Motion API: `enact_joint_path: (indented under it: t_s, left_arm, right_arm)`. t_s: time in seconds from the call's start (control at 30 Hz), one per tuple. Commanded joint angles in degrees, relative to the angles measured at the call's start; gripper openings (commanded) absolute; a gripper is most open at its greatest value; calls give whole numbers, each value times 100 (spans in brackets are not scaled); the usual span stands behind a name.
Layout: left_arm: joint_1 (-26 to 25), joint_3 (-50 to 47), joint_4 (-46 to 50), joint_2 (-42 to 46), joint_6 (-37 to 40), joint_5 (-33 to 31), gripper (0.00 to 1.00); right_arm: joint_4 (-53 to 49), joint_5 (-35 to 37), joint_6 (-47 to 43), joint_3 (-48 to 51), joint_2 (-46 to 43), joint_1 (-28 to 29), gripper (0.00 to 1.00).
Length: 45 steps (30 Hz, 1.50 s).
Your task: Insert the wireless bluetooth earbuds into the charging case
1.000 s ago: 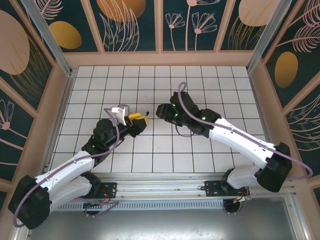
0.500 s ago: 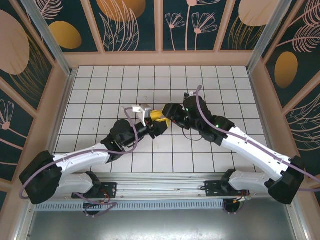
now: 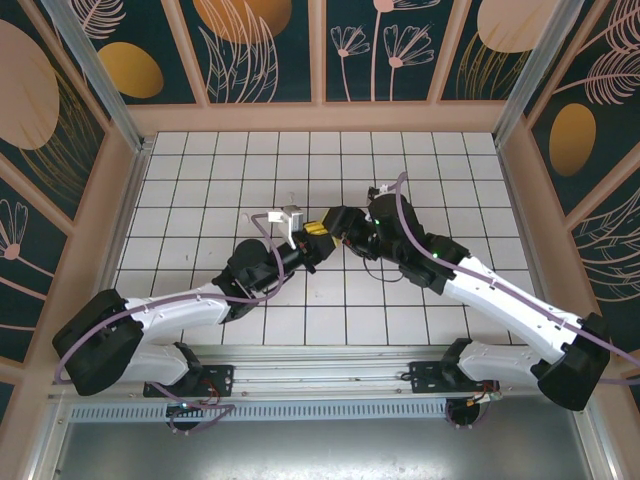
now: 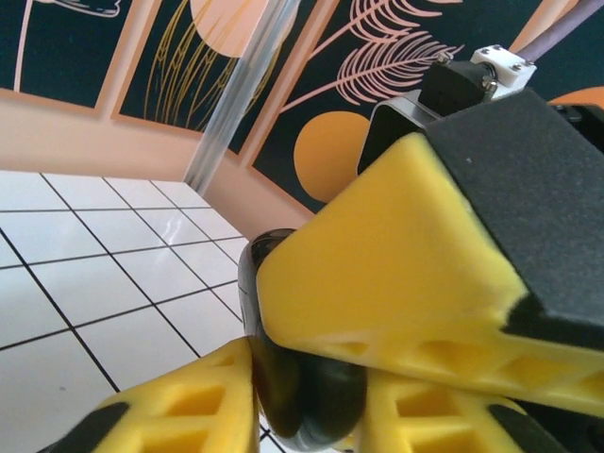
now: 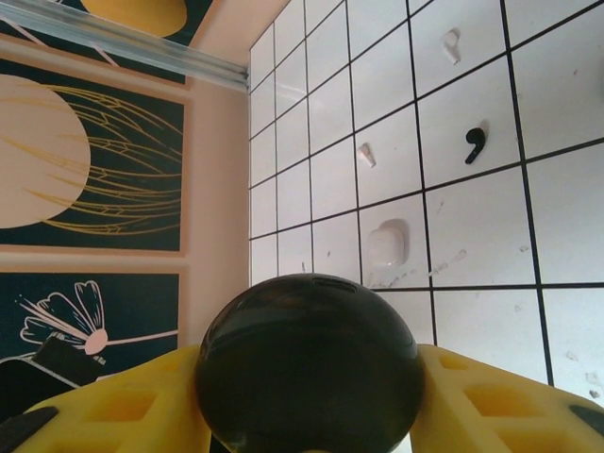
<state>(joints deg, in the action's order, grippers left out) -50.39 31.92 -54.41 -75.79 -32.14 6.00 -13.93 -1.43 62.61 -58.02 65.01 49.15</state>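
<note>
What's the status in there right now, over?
Left gripper and right gripper both clamped on case. One earbud loose on tiles, not in. White bits nearby, nothing blocking.

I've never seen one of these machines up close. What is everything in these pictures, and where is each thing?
charging case: one, black and round, gripped between both pincers.
earbud: one, black, lying on a white tile apart from the case.
table: one, white tiles with dark lines.
walls: dark panels with orange and pink plant patterns, around the table.
left arm: one, white and black, reaching to mid-table.
right arm: one, white and black, meeting it there.
left pincer: one, yellow fingers, closed on the case.
right pincer: one, yellow fingers, on both sides of the case.
</note>
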Motion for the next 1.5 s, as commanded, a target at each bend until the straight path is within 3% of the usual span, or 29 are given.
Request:
enact_joint_path:
  t_s: [0.0, 0.1, 0.2, 0.33, 0.5, 0.63, 0.8, 1.1, 1.33, 1.47]
  left_arm:
    - [12, 68, -250, 109, -168, -247, 17]
    - [12, 62, 84, 259, -212, -363, 11]
    - [71, 17, 386, 550, -280, -446, 8]
    - [394, 221, 1019, 856, -397, 105, 0]
    - [844, 608, 1589, 1183, -646, 1265, 0]
    - [923, 798, 1442, 1252, -932, 1996, 0]
    - [928, 919, 461, 1035, -1759, 2835, 0]
    - [929, 905, -696, 588, -2513, 3145, 0]
    - [926, 887, -806, 583, -2562, 3158, 0]
    - [928, 940, -628, 617, -2481, 3214, 0]
  right_arm:
    - [225, -171, -42, 126, -142, 43, 63]
    - [265, -44, -408, 124, -279, 44, 78]
    - [274, 286, -903, 127, -641, 4, 80]
    - [1042, 264, -1565, 548, -1300, -328, 68]
    - [2634, -1084, -1860, 1232, -1648, -1097, 62]
    - [3214, -1916, -2032, 1294, -1426, -1179, 63]
    - [4023, -2792, -1788, 1375, -1163, -1162, 60]
    - [4440, -2899, -1686, 1535, -1223, -1135, 44]
    - [4443, -3280, -1691, 1425, -959, -1137, 42]
    - [4545, -3341, -1683, 1464, -904, -1144, 29]
